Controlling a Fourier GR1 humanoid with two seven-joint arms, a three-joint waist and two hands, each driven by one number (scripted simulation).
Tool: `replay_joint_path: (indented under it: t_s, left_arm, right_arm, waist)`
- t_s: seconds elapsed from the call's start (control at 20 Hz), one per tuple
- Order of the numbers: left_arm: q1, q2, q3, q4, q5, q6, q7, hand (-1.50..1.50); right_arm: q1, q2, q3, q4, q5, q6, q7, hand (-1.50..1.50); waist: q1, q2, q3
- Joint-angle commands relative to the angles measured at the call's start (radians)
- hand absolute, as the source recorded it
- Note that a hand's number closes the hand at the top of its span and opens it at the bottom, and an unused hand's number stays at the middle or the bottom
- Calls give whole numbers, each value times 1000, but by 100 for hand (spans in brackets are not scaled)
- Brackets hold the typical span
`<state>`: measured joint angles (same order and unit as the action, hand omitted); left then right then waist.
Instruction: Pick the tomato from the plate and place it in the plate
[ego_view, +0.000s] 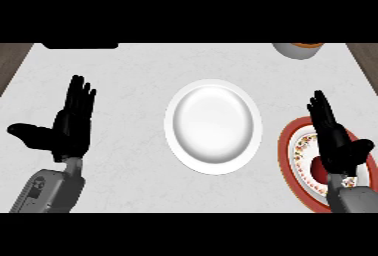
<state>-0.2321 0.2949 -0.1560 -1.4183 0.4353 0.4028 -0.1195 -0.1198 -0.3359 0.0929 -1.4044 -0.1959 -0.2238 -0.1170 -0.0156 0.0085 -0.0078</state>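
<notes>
At lower right, the tomato (320, 167) lies on the red-rimmed plate (289, 155), half hidden beneath the right hand (334, 140), whose fingers are released and straight; these should be lowered and curled around it. The left hand (70, 125) rests flat-fingered at left above the bench (133, 65). The white plate (212, 126) waits at centre. No writing can be read.

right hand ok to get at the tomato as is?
Probably yes. The right hand is open directly over the red-rimmed plate, and the tomato shows just beside its palm, partly hidden. Nothing else stands between them.
</notes>
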Motion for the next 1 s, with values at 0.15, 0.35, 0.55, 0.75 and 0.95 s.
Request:
replay_joint_path:
  t_s: [0.15, 0.35, 0.55, 0.75, 0.95]
  left_arm:
    - [-39, 109, -72, 76, -139, -56, 38, 0]
    - [-43, 136, -114, 59, -160, -90, 58, 0]
    - [-45, 168, -121, 58, -190, -95, 124, 0]
    - [-75, 122, -130, 69, -226, -102, 170, 0]
    - [-71, 161, -92, 28, -198, -142, 206, 0]
  right_arm:
    - [-163, 57, -108, -67, -46, -166, 182, -150]
    - [-83, -294, 84, 33, 366, -81, 130, 150]
    - [-11, 44, 76, -31, 321, -382, 282, -150]
    - [100, 82, 172, 7, 467, -431, 149, -150]
    - [171, -69, 172, -174, 621, -451, 324, -150]
  waist:
    - [9, -8, 7]
    - [23, 23, -25]
    - [5, -11, 7]
    - [9, -9, 8]
    - [3, -13, 6]
